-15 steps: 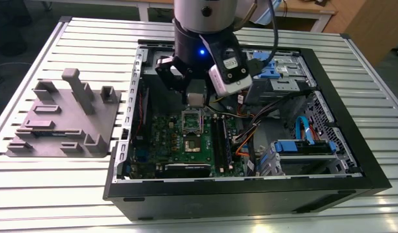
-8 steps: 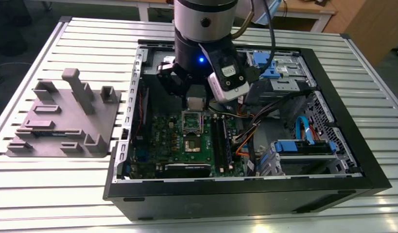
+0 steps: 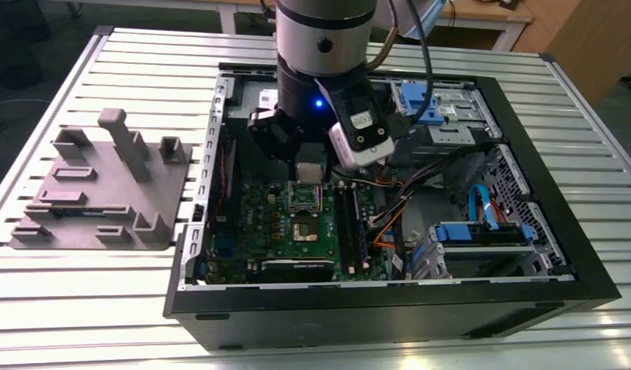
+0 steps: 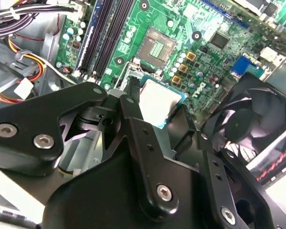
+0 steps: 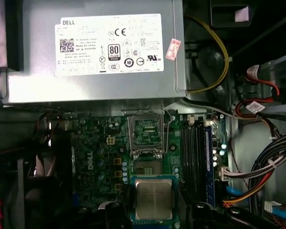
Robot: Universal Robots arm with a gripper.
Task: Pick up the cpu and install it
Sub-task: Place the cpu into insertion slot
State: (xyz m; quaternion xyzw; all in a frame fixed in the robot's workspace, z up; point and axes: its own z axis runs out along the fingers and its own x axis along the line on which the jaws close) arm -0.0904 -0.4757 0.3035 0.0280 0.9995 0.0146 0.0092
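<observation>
The cpu (image 4: pixel 158 101) is a small square chip with a silvery top and a pale rim, also visible as the cpu (image 5: pixel 153 198) in the first wrist view. My gripper (image 4: pixel 159 109) is shut on it, with a black finger (image 4: pixel 133 102) against each side. The chip hangs above the green motherboard (image 3: pixel 263 223) inside the open computer case (image 3: pixel 397 308). The socket (image 5: pixel 146 168) lies bare just beyond the chip, its metal lid (image 5: pixel 145 132) flipped up. In the exterior view my gripper (image 3: pixel 309 176) hovers over the socket (image 3: pixel 305 230).
A big grey power supply (image 5: pixel 95 47) sits behind the board. Memory slots (image 5: pixel 196 152) and bundled cables (image 5: pixel 257 171) lie beside the socket, and a black fan (image 4: pixel 243 125) is on its other side. A grey peg fixture (image 3: pixel 99 185) stands at the exterior view's left.
</observation>
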